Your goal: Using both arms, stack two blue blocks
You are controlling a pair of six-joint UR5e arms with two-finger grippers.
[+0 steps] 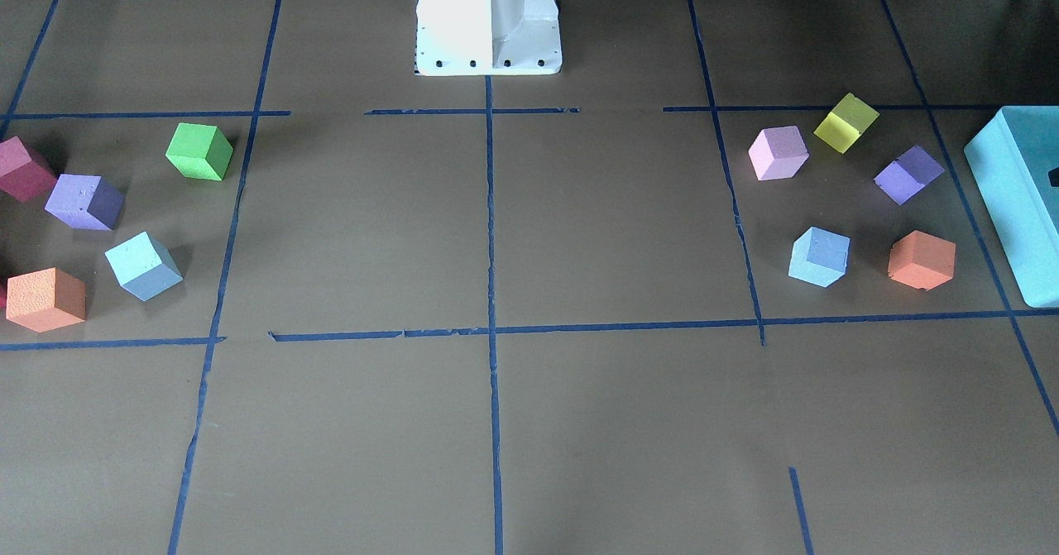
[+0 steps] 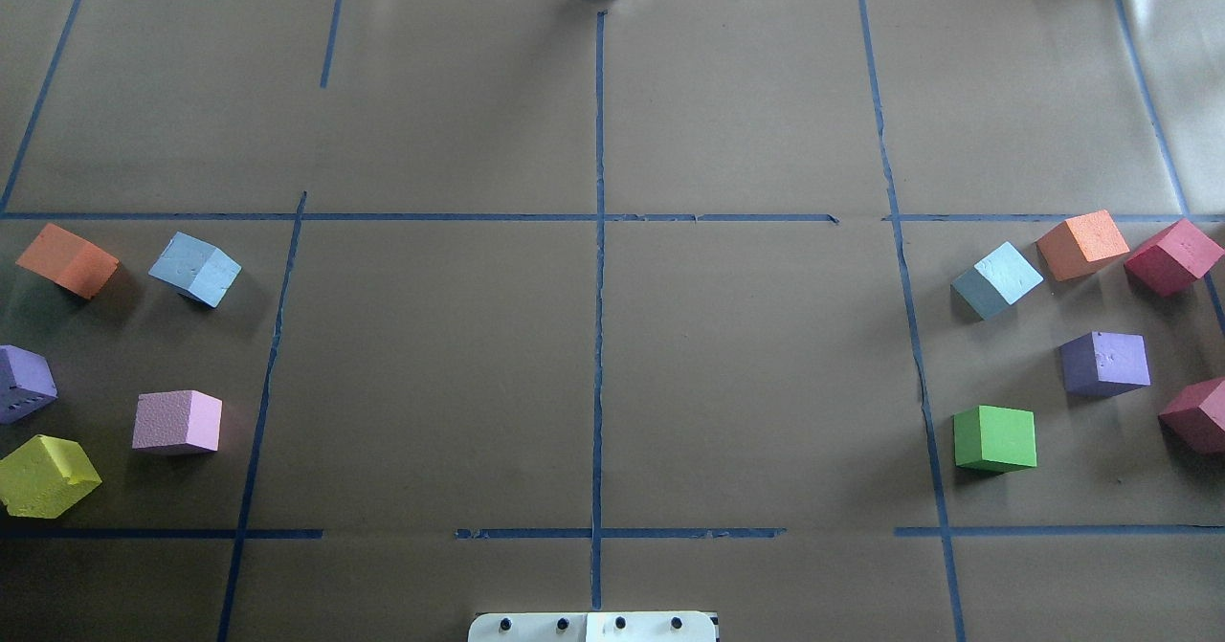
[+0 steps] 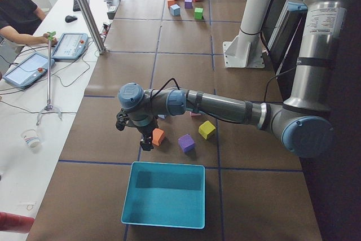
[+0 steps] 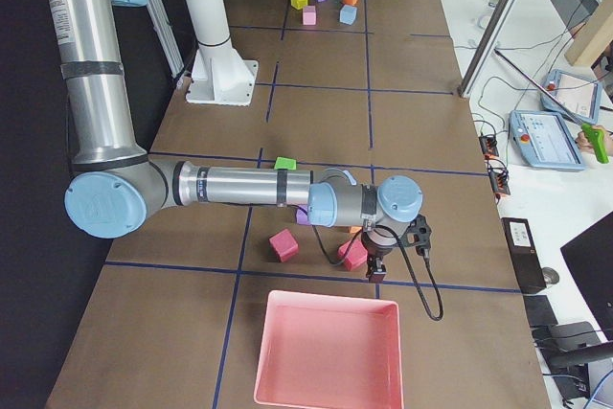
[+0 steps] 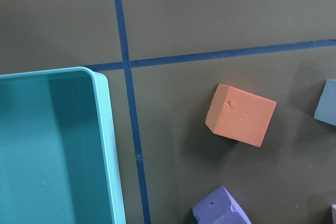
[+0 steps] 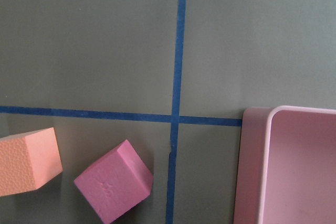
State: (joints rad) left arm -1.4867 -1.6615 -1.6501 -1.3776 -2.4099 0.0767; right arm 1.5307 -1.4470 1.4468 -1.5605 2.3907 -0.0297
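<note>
The left gripper [image 3: 145, 142] hangs well above the table's [image 2: 593, 365] left end, over the spot beside the left orange cube [image 3: 158, 136] and near the rim of the turquoise box [image 3: 163, 221]. It shows only from the side, but its fingers are wide apart. The right gripper [image 4: 375, 265] hangs well clear of the table at the right end, above a red cube [image 4: 352, 254] and close to the pink tray [image 4: 326, 399], and its fingers are wide apart too. Nearest the robot on the left lie a yellow cube [image 2: 46, 475] and a pink cube [image 2: 178, 422], with a green cube [image 2: 995, 438] nearest on the right. Farther out sit two purple cubes, one per side. Farthest in the left group, the left blue block [image 2: 194, 269] rests on the table, near the left orange cube but apart from it. Its edge just shows at the right border of the left wrist view. Farthest in the right group, the right blue block [image 2: 997, 279] rests on the table just beside the right orange cube [image 2: 1081, 244], with the red cube beyond that. The two blue blocks lie well apart at opposite ends, each on the table and free of both grippers, not stacked.
</note>
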